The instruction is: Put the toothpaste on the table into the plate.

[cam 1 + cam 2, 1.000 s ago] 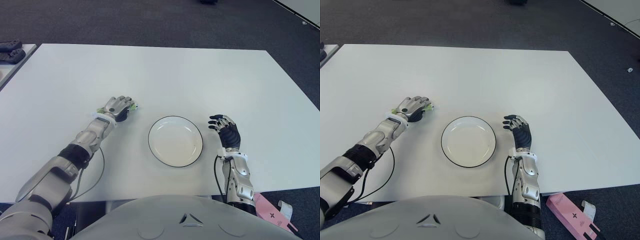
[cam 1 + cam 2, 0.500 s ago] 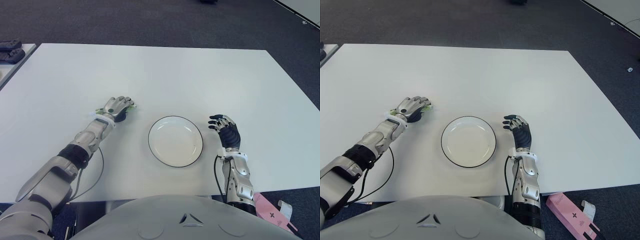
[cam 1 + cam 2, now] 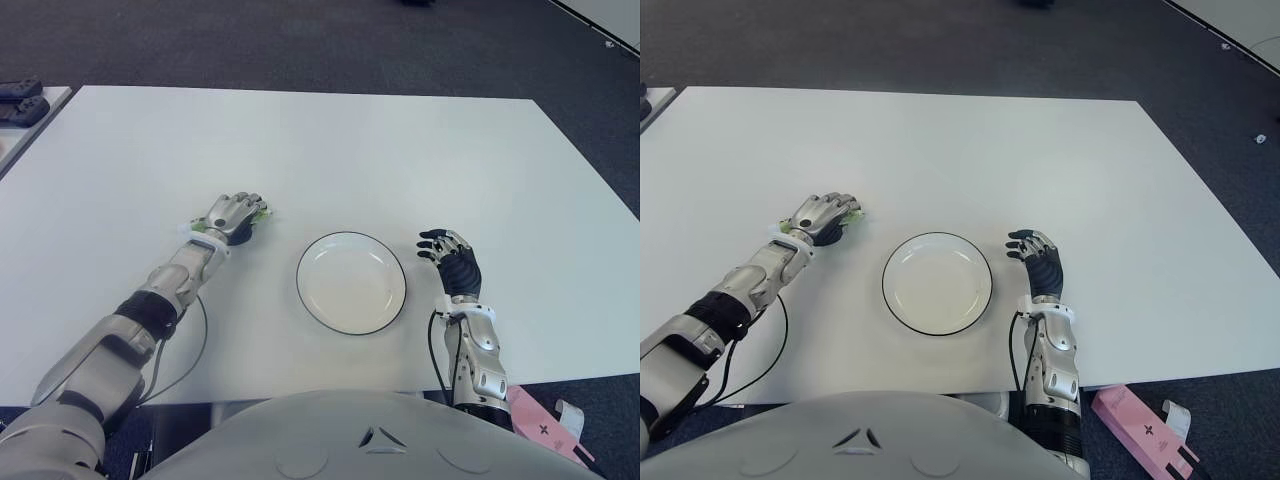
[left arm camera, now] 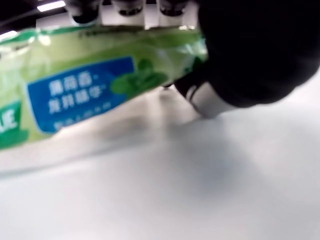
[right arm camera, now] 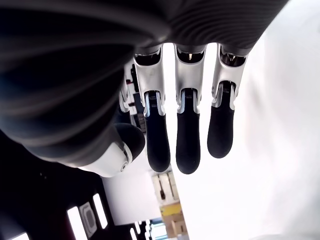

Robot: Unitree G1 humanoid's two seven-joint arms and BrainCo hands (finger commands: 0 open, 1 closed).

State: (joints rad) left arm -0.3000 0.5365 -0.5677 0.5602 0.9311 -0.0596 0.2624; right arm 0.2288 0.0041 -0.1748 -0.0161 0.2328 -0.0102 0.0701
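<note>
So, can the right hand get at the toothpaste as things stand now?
Probably not easily. The toothpaste sits under the left hand, whose fingers curl over it, left of the plate. The right hand is on the plate's other side, open, so it would have to cross the plate.

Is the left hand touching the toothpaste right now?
Touching. In the left wrist view the toothpaste sits directly under the fingertips with the thumb against its side; the left eye view shows the left hand covering it.
</note>
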